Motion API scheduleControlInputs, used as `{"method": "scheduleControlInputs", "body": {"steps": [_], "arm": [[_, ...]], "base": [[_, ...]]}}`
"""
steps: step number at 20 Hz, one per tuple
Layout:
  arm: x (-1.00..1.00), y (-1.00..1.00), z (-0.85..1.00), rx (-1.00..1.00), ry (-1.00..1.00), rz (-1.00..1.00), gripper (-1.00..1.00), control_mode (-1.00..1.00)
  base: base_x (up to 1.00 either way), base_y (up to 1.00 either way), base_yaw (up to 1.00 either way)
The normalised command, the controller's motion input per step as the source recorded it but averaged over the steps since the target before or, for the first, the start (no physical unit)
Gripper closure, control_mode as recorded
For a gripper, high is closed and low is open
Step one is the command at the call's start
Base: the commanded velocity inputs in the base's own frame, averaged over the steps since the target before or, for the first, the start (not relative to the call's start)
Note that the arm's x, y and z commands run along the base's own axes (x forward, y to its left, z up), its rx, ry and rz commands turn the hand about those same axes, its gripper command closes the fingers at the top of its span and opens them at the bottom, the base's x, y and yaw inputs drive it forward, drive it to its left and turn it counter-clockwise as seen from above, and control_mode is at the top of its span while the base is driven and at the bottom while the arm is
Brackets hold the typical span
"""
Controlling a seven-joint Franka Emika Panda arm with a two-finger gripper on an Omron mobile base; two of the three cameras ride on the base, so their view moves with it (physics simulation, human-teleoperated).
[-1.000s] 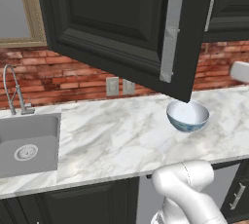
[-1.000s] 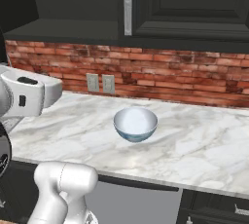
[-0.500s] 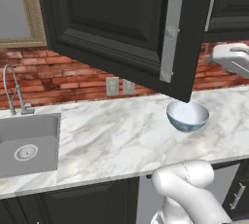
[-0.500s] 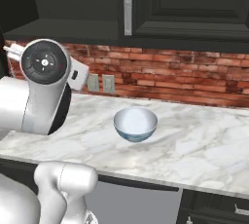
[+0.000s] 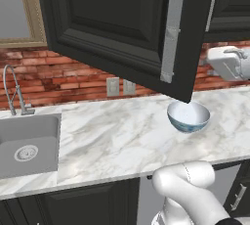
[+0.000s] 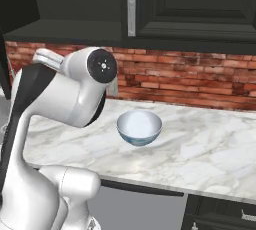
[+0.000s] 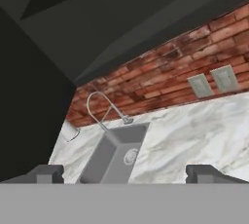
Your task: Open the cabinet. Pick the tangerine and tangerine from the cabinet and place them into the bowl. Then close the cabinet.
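The black cabinet has its left door swung wide open toward me, with the silver bar handle on the door's edge. The tangerines are hidden from view. The bowl, white inside and pale blue outside, stands empty on the marble counter below the cabinet. My gripper is open with nothing between its fingertips. It looks along the counter past the cabinet's dark inside. A white part of my arm hangs right of the door, above the bowl.
A steel sink with a curved faucet is set in the counter at the left. Two wall outlets sit on the brick wall. My raised arm stands left of the bowl.
My arm has swung up and inward; its white links loom larger at the left of the right base view and reach further in from the right in the left base view. Door and bowl unmoved.
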Motion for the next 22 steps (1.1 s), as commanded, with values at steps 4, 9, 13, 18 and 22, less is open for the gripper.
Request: {"method": "scheduleControlInputs", "body": {"steps": [4,9,13,18,22], "arm": [[0.6,0.46,0.0,0.06,0.0,0.02,-1.0,-1.0],[0.56,0.59,-0.01,0.07,0.07,0.08,-1.0,-1.0],[0.29,0.46,-0.09,0.09,0.11,0.24,-1.0,-1.0],[0.11,0.55,-0.05,0.07,0.06,0.26,-1.0,-1.0],[-0.01,0.69,-0.03,0.02,0.0,0.29,-1.0,-1.0]], "base": [[0.0,0.0,0.0],[0.0,0.0,0.0],[0.0,0.0,0.0],[0.0,0.0,0.0],[0.0,0.0,0.0]]}}
